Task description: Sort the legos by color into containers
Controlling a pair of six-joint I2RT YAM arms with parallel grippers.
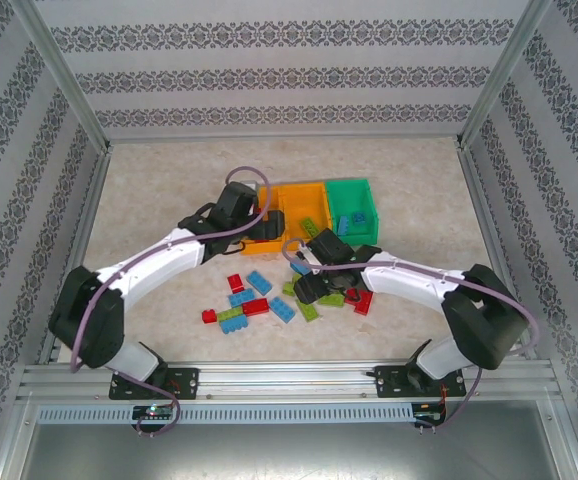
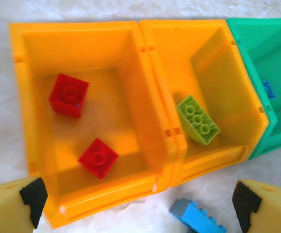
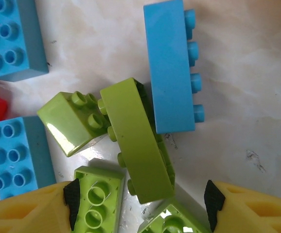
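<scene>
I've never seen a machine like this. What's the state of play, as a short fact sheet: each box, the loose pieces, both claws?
Left orange bin: two red bricks
Middle orange bin: one light green brick
Green bin: two blue bricks
Table: loose bricks in red, blue and light green, in front of the bins
Left claw: open, above the bins, holding nothing
Right claw: open, low over a cluster of light green bricks

glossy plastic legos (image 3: 139, 141), opaque bins (image 2: 96, 116)
</scene>
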